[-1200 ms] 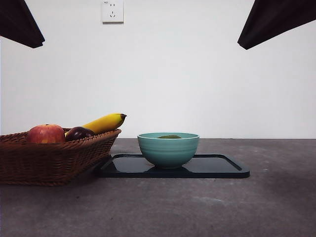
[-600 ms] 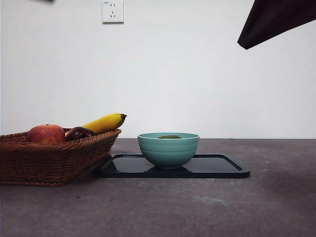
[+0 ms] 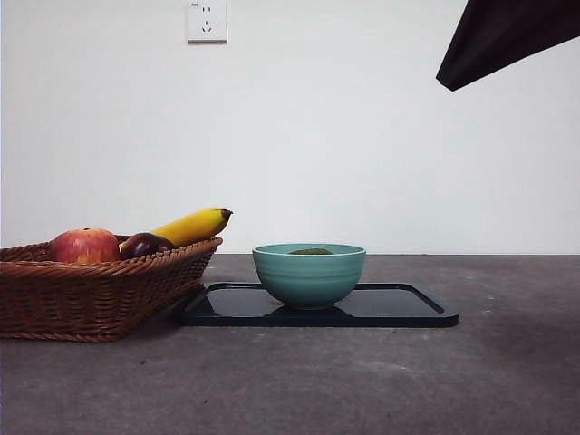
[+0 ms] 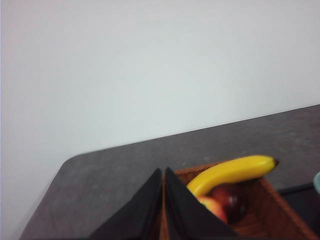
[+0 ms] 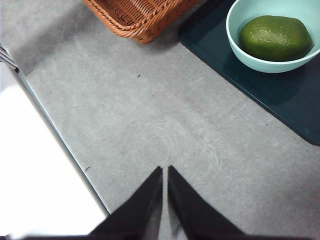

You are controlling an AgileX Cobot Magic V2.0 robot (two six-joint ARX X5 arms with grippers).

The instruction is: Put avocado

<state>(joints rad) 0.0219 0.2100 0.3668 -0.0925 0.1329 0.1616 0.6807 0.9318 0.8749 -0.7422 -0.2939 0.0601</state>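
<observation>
The olive-green avocado [image 5: 275,38] lies inside the teal bowl [image 5: 235,30]. In the front view only its top [image 3: 311,251] shows above the bowl [image 3: 309,275] rim. The bowl stands on the dark tray [image 3: 399,306]. My right gripper [image 5: 165,170] is shut and empty, high above the bare table, away from the bowl; its arm shows as a black tip [image 3: 507,41] at the top right of the front view. My left gripper [image 4: 164,172] is shut and empty, raised on the near side of the wicker basket [image 4: 280,210], out of the front view.
The wicker basket [image 3: 91,290] at the left holds a red apple [image 3: 83,246], a dark plum-like fruit [image 3: 145,244] and a banana [image 3: 192,226]. It touches the tray's left end. The table edge [image 5: 60,145] runs near my right gripper. A wall socket [image 3: 207,20] is behind.
The left arm's black tip has risen out of the top left corner of the front view. The right arm and the objects have not moved.
</observation>
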